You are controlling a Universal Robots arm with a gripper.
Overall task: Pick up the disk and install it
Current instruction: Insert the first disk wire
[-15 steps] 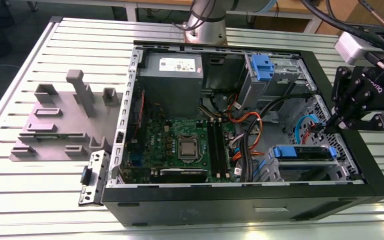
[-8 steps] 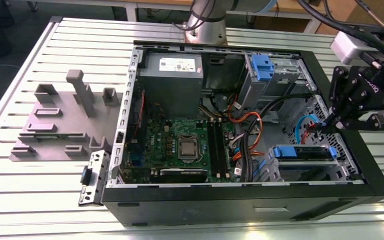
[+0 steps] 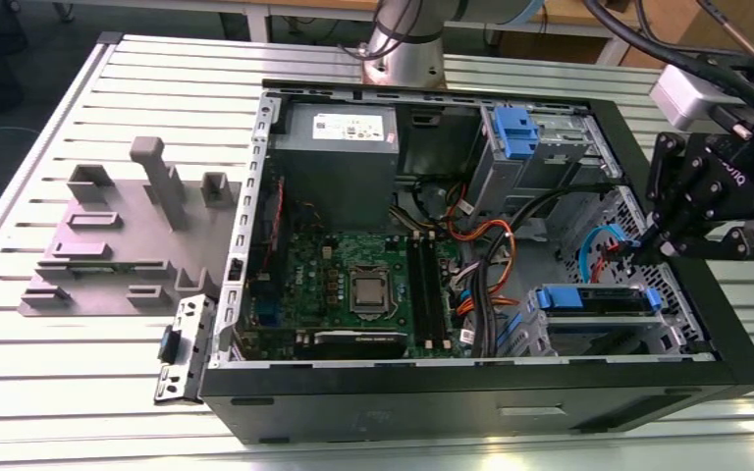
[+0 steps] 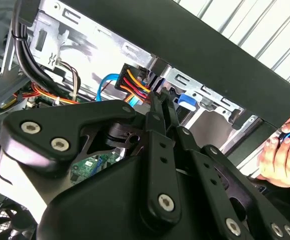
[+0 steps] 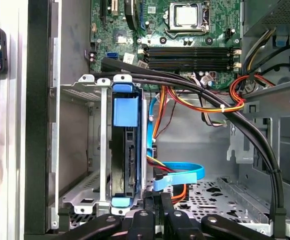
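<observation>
1. Just beside the gripper, whose fingers are pressed together on nothing, the disk stands on edge inside the drive cage of the computer case.
2. Blue cable: loops close by the fingertips, on the side away from the disk.
3. Step in hand (as judged): installing, with the disk already in its bay.
4. Final seating would call for a straight push along the cage rails, clear of that cable.
</observation>
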